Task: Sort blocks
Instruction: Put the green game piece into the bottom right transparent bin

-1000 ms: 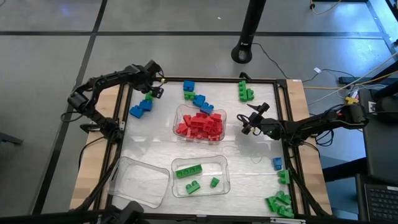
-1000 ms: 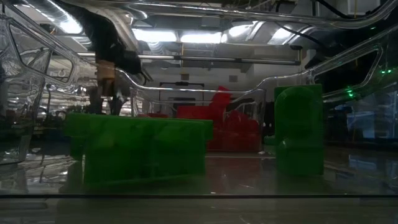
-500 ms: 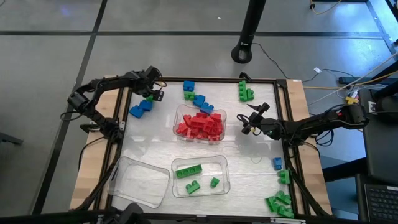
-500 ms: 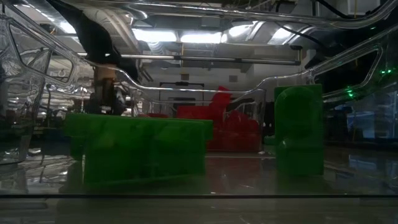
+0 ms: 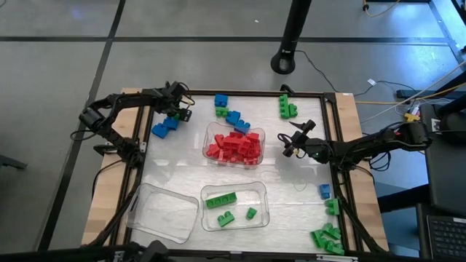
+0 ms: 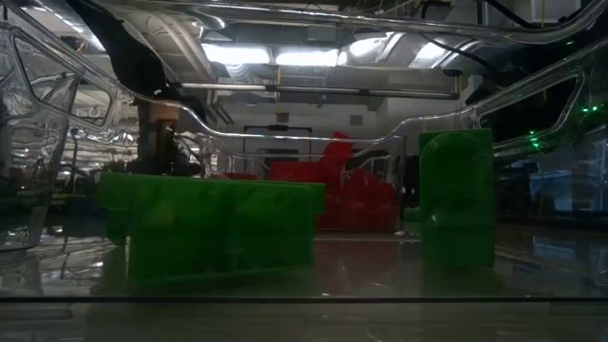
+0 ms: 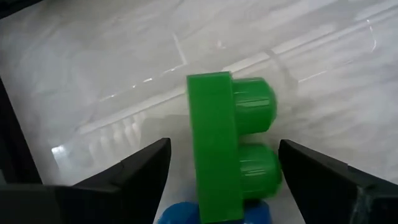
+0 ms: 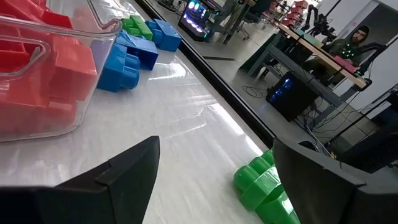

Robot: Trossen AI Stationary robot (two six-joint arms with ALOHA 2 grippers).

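A green block [image 7: 227, 149] with two studs lies on its side at the table's far left, against a blue block [image 7: 180, 214]. My left gripper [image 5: 177, 109] points steeply down over it, open, one finger [image 7: 137, 174] on each side and clear of it. My right gripper [image 5: 290, 142] waits open just right of the clear tray of red blocks [image 5: 234, 144]. A near tray [image 5: 234, 206] holds three green blocks. Loose blue blocks [image 5: 164, 127] lie by the left gripper, and more blue ones [image 5: 229, 113] at the far middle.
A clear tray [image 5: 164, 212] with nothing in it stands at the near left. Green blocks [image 5: 287, 108] lie at the far right. At the near right edge lie more green blocks [image 5: 328, 236] and one blue block [image 5: 324, 191]. A black frame [image 5: 138, 145] borders the table.
My left gripper has come down over the green block at the far left, its fingers still apart. The blocks have not moved.
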